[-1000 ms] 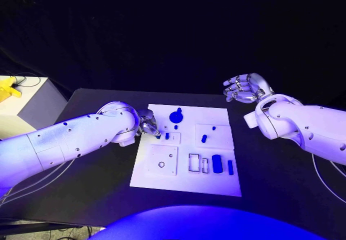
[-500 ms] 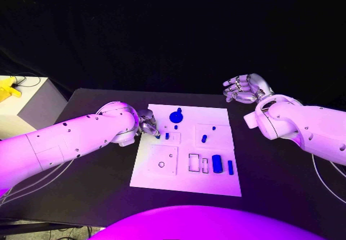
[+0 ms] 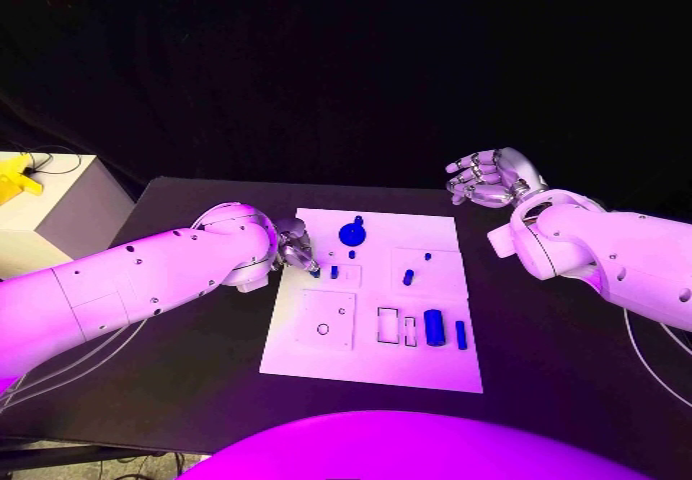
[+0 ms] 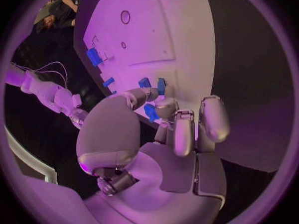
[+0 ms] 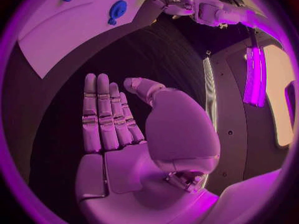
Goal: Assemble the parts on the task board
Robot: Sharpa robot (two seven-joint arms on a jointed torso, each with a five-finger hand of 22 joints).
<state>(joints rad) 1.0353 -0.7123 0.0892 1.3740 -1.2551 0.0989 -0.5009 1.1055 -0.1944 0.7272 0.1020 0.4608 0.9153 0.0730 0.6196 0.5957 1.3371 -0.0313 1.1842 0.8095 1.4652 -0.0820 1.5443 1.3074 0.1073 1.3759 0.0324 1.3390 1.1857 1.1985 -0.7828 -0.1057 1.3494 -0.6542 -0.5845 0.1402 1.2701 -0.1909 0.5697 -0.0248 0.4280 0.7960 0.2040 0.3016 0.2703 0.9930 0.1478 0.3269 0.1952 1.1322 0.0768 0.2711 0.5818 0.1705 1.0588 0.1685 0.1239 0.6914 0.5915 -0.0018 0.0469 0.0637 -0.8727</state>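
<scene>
Task board (image 3: 433, 365) mid-table (image 3: 562, 370); parts (image 3: 434, 327) on it.

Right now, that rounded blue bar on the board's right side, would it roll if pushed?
The rounded blue bar lies flat on the task board and looks capsule-shaped, so a sideways nudge would probably roll or slide it. It seems small and rigid, likely light. Its smooth look suggests that it could slip from a loose pinch.

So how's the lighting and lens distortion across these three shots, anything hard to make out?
Head view: purple light washes the white task board; the background is black. Left wrist view: fisheye bends the board's edges, and the silver left hand blocks part of a small blue part at its fingertips. Right wrist view: the silver right hand shows clearly, fingers apart; a bright strip glares.
</scene>
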